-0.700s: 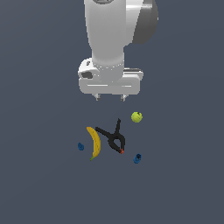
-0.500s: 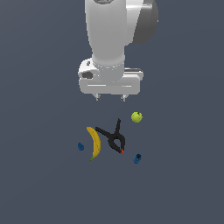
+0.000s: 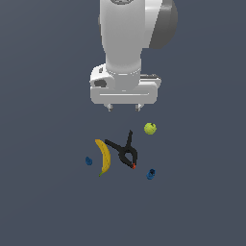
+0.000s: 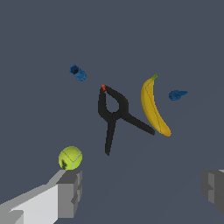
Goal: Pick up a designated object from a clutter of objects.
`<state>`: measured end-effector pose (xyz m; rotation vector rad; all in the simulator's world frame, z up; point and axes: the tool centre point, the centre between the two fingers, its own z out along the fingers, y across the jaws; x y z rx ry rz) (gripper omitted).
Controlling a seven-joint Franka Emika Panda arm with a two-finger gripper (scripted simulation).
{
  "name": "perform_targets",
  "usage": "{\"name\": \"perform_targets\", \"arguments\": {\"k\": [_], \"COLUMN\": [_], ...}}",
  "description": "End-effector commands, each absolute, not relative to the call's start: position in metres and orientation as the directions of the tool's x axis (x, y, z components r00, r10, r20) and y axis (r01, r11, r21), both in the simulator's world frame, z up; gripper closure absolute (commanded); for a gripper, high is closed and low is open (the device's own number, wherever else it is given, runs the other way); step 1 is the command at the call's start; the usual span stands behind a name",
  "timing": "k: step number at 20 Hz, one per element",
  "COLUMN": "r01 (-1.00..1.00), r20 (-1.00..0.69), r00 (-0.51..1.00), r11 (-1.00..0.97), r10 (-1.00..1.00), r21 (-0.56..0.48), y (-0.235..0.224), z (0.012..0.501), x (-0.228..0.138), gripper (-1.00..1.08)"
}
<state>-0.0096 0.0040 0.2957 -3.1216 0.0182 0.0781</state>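
Observation:
The designated object (image 3: 151, 174) (image 4: 78, 72) is a tiny dark-blue elongated piece with a lighter end. It lies on the floor near the red tip of the black spring clamp (image 3: 125, 151) (image 4: 114, 116). A yellow banana (image 3: 103, 156) (image 4: 154, 107), a yellow-green ball (image 3: 150, 128) (image 4: 70, 158) and a rounder blue piece (image 3: 89, 161) (image 4: 177, 94) make up the remaining clutter of objects. My gripper (image 3: 124, 108) (image 4: 142, 192) hangs open well above the clamp, holding nothing, its fingers (image 4: 70, 192) set wide apart.
Plain dark grey floor surrounds the small cluster. The arm's white body (image 3: 127, 48) rises above the gripper in the exterior view.

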Motion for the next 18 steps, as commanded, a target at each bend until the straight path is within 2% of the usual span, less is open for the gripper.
{"name": "perform_targets", "arguments": {"k": [1,9,18], "r01": [-0.013,-0.05,-0.167], "r20": [-0.05,-0.048,-0.043], "r00": [0.999,0.998,0.985], "r11": [-1.0,-0.999,-0.986], "r10": [-0.012,-0.049,-0.167], "r21": [-0.019,-0.016,-0.008], "y": [0.004,0.008,0.022], "z": [0.296,0.289,0.268], "x": [-0.01,0.0,0.027], "gripper": [-0.92,-0.92,-0.92]}}
